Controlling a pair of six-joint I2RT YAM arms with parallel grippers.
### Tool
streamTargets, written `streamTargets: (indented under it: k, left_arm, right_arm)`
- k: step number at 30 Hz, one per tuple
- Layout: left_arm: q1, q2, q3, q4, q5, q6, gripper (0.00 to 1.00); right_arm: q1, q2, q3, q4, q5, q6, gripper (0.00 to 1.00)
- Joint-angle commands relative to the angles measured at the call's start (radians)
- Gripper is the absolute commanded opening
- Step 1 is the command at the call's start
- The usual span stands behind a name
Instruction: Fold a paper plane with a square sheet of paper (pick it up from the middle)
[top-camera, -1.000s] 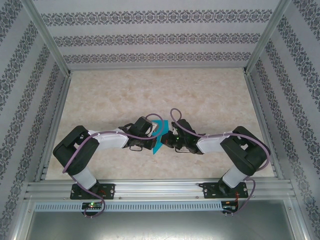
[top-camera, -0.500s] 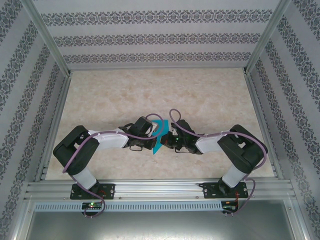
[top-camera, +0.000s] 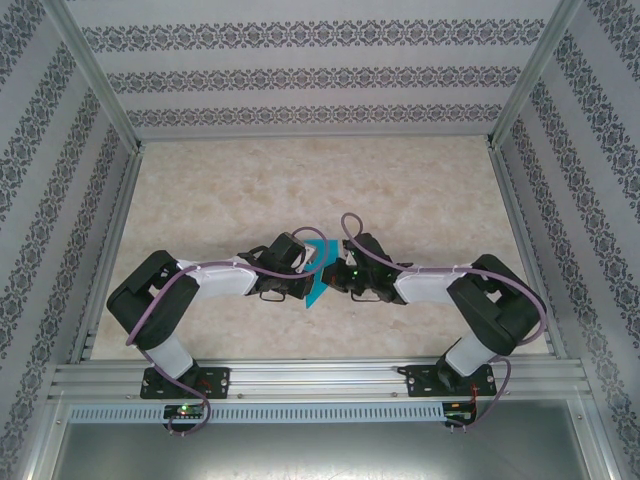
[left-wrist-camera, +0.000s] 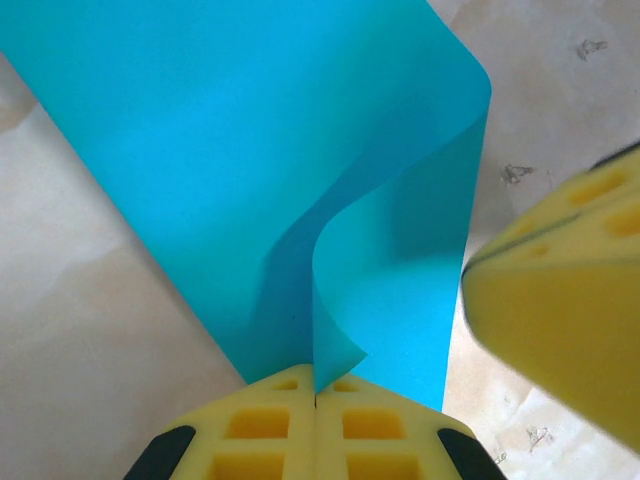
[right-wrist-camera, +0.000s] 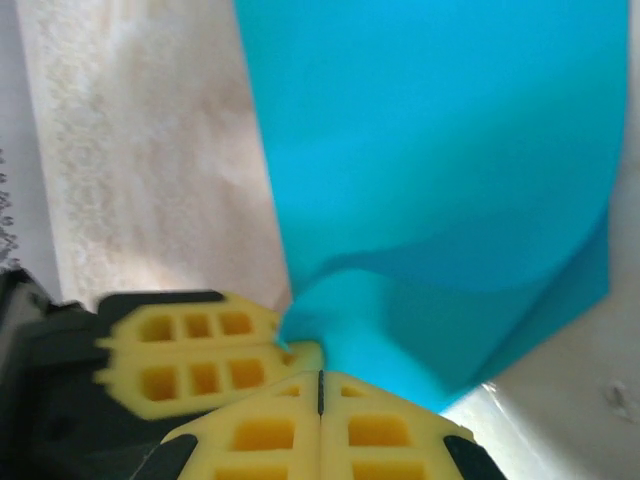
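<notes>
Sheet unmoved – left claw clamped on it, right claw not; right elbow outward.

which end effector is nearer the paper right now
The left one: the left end effector pinches the paper from the left, the right end effector is shut without pinching it.

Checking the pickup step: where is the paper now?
In the top view, the square sheet of paper is centre-table, pinched by the left gripper only.
</notes>
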Motion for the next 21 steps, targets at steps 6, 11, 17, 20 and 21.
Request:
streamTargets:
  k: [6,11,17,20,21]
  left_arm:
    - [0.000,0.018,0.014,-0.043,0.003,0.019,0.03]
    - [0.000,0.018,0.013,-0.044,0.003,0.018,0.03]
    - [-0.001,0.019,0.014,-0.045,0.004,0.019,0.03]
    - [-0.001,0.019,0.013,-0.044,0.006,0.019,0.03]
    - [-0.001,0.019,0.013,-0.044,0.006,0.019,0.03]
  right_arm:
    - [-0.039,0.064,0.028,0.003,-0.026,-0.032,0.00]
    - [-0.050,0.121,-0.007,0.029,-0.010,-0.022,0.00]
    - [-0.061,0.083,-0.005,0.037,-0.064,-0.001,0.00]
    - [-0.074,0.010,0.029,-0.041,-0.044,-0.034,0.00]
    - [-0.084,-0.006,0.041,-0.079,-0.029,-0.054,0.00]
